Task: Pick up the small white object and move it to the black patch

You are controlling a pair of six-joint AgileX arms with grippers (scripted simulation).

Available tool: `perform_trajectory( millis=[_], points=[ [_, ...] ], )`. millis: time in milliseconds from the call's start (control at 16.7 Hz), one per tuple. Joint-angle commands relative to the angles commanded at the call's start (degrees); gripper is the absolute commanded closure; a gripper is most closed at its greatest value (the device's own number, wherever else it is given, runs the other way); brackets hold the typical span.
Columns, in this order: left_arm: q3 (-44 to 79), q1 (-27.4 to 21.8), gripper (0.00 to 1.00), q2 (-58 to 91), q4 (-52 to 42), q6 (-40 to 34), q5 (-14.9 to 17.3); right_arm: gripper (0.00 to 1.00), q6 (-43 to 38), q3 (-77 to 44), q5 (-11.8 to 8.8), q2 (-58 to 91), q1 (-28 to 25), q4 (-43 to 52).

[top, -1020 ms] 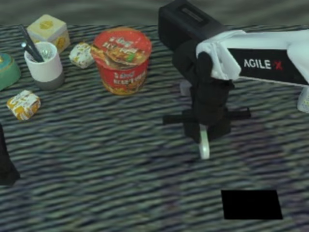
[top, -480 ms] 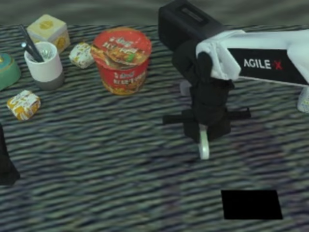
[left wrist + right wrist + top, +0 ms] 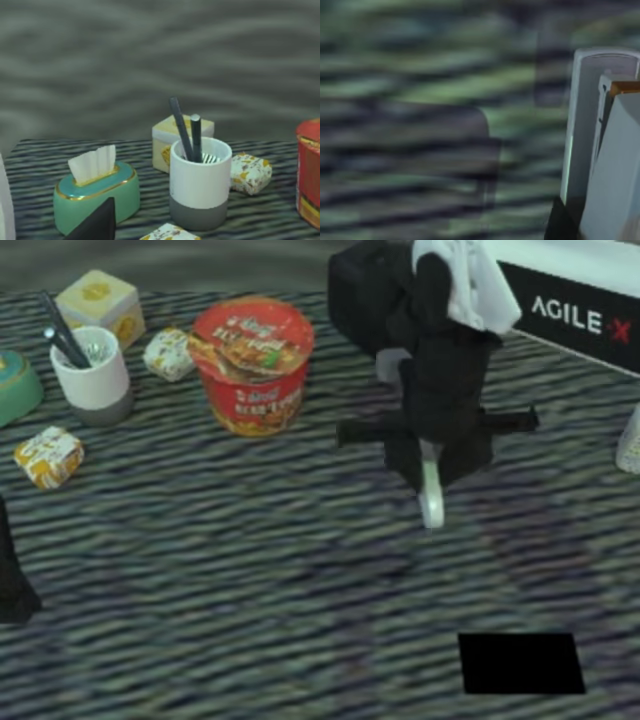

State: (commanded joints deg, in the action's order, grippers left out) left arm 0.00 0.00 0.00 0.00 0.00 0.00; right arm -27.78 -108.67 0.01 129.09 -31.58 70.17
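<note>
The right gripper (image 3: 430, 475) holds the small white object (image 3: 431, 502) between its jaws, right of the red noodle cup (image 3: 254, 362); the black patch (image 3: 521, 663) lies well apart, nearer the front. The left gripper (image 3: 12, 585) sits parked at the table's left edge; whether its jaws are open I cannot tell.

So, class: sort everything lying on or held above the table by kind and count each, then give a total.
Small patterned packets: 2
Cups: 2, red noodle cup, white utensil cup
Boxes: 3, yellow box, tissue box, black box
White bottle: 1
Small white object: 1
Black patch: 1
Total: 10
</note>
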Motion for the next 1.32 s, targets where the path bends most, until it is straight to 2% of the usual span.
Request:
perform_trajectory(
  millis=[420, 660, 900, 1320],
  points=[
    [0.0, 0.0, 0.00, 0.0, 0.0, 0.0, 0.0, 1.00, 0.0, -1.8, 0.0, -1.1, 0.3, 2.3],
    [0.0, 0.0, 0.00, 0.0, 0.0, 0.0, 0.0, 1.00, -6.2, 0.5, 0.0, -3.1, -0.2, 2.1],
    [0.0, 0.0, 0.00, 0.0, 0.0, 0.0, 0.0, 1.00, -21.7, 6.8, 0.0, -8.3, -0.7, 1.5],
    [0.0, 0.0, 0.00, 0.0, 0.0, 0.0, 0.0, 1.00, -62.7, 25.0, 0.0, -22.2, -1.4, -0.2]
  ],
)
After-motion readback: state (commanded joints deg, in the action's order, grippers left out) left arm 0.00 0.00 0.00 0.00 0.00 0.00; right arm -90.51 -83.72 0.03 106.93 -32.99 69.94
